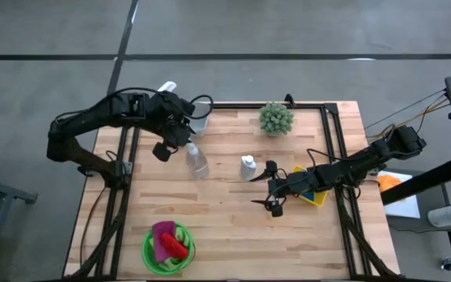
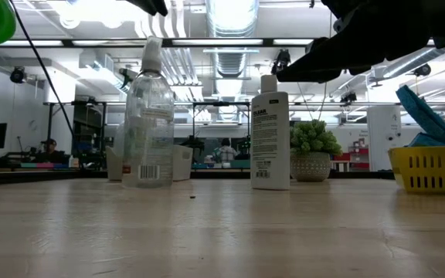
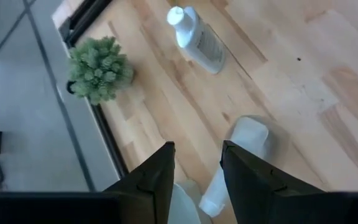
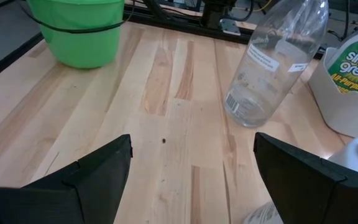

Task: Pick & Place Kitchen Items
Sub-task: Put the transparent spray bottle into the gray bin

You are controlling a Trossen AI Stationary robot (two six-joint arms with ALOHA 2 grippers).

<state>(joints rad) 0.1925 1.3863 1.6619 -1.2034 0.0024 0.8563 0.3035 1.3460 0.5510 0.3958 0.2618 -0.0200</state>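
Two bottles stood mid-table: the spray bottle (image 1: pixel 197 162) right under my left gripper (image 1: pixel 165 146), and the white bottle (image 1: pixel 247 167) just beside my right gripper (image 1: pixel 271 186), both sets of fingers apart and holding nothing. I judged the step was the left grab on the spray bottle, so I'd centre the fingers on its body below the nozzle and close slowly to keep it upright. Green bowl (image 1: pixel 149 254) near the front edge already held cloths.
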